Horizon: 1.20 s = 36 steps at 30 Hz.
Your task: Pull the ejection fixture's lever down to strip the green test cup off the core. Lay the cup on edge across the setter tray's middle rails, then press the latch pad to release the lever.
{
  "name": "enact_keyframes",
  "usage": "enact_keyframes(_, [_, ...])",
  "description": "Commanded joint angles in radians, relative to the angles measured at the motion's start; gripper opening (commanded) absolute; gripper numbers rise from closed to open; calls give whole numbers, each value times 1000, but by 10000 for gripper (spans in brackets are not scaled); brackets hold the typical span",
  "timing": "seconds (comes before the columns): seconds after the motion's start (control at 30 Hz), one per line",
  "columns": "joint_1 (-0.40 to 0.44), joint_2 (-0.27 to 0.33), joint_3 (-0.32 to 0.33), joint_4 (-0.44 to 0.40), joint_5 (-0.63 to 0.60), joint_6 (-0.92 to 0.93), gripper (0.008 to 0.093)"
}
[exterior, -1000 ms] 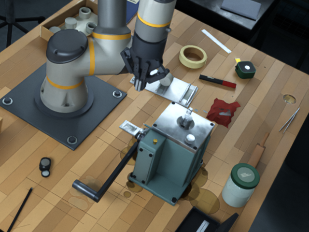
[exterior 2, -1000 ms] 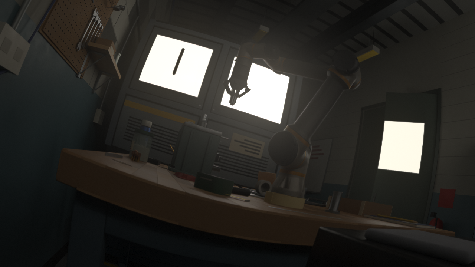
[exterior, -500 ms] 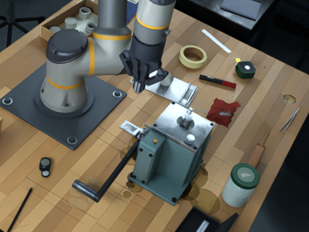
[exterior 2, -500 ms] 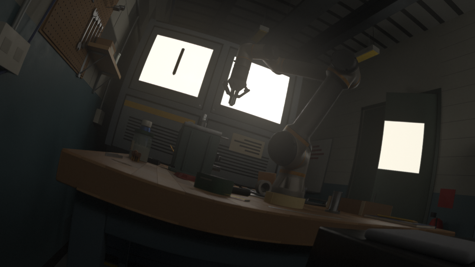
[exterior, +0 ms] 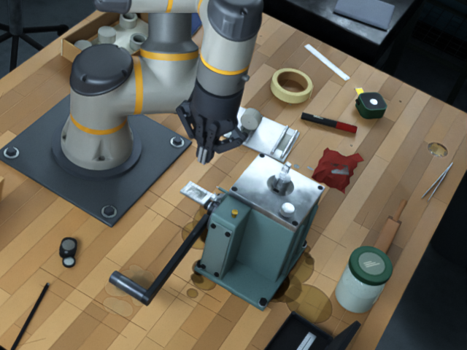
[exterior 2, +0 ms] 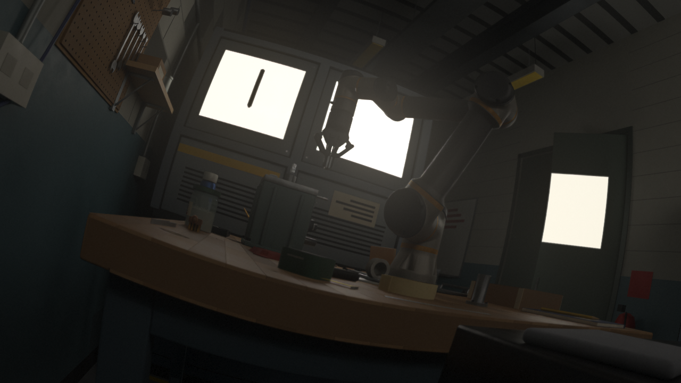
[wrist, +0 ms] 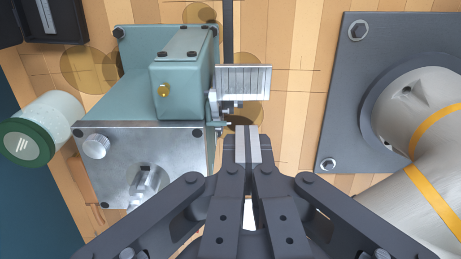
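My gripper (exterior: 204, 154) (wrist: 246, 145) (exterior 2: 328, 161) hangs closed and empty in the air, above the bench between the setter tray (exterior: 268, 136) and the ribbed latch pad (exterior: 197, 192) (wrist: 242, 82). The teal ejection fixture (exterior: 256, 226) (wrist: 154, 106) stands in front of it. Its dark lever (exterior: 162, 263) is down, the handle near the bench. The bare core (exterior: 282, 178) (wrist: 142, 183) sticks up from the top plate. The grey-looking cup (exterior: 251, 118) lies on its side on the tray, partly hidden behind my gripper.
The robot base plate (exterior: 90, 162) lies to the left. A green-lidded jar (exterior: 364, 278), a red cloth (exterior: 337, 167), a marker (exterior: 329, 122), a tape roll (exterior: 291, 85) and a tape measure (exterior: 371, 105) sit to the right of the fixture.
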Motion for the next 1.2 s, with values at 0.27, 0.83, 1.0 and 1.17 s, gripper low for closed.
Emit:
enact_keyframes(0.27, [0,9,92,-102,0,0,80])
enact_keyframes(0.83, [0,14,125,-141,0,0,80])
enact_keyframes(1.0, [0,14,126,-142,0,0,80])
enact_keyframes(1.17, [0,14,126,-142,0,0,80])
